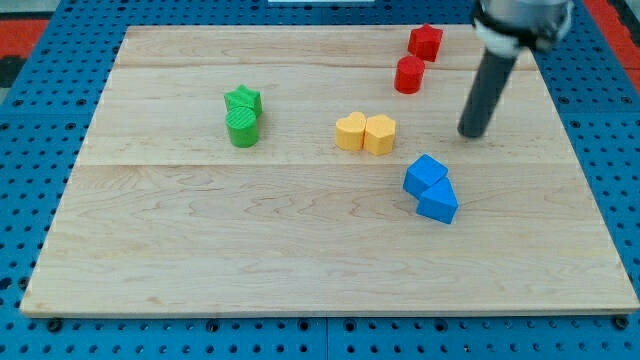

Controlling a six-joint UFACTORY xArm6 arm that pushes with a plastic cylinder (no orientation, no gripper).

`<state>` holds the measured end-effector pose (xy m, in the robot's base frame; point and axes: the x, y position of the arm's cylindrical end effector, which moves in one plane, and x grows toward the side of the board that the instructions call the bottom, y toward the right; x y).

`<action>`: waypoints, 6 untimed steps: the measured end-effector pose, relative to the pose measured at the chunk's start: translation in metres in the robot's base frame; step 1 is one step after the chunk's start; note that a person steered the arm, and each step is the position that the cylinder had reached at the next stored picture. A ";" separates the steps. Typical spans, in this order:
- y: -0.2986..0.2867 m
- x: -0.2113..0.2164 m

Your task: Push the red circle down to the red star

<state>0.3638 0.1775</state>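
Observation:
The red circle (409,75) is a short red cylinder near the view's top right of the wooden board (200,250). The red star (425,42) sits just above it and slightly to the right, touching or nearly touching it. My tip (472,134) rests on the board to the right of and below the red circle, about a block's width or more away from it, and above the blue blocks.
A green star (243,99) and green cylinder (242,127) sit together at left centre. Two yellow blocks (351,131) (380,134) touch in the middle. A blue cube-like block (425,174) and a blue triangular block (438,204) touch below my tip.

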 end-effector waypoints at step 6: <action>-0.044 -0.051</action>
<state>0.3129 0.1335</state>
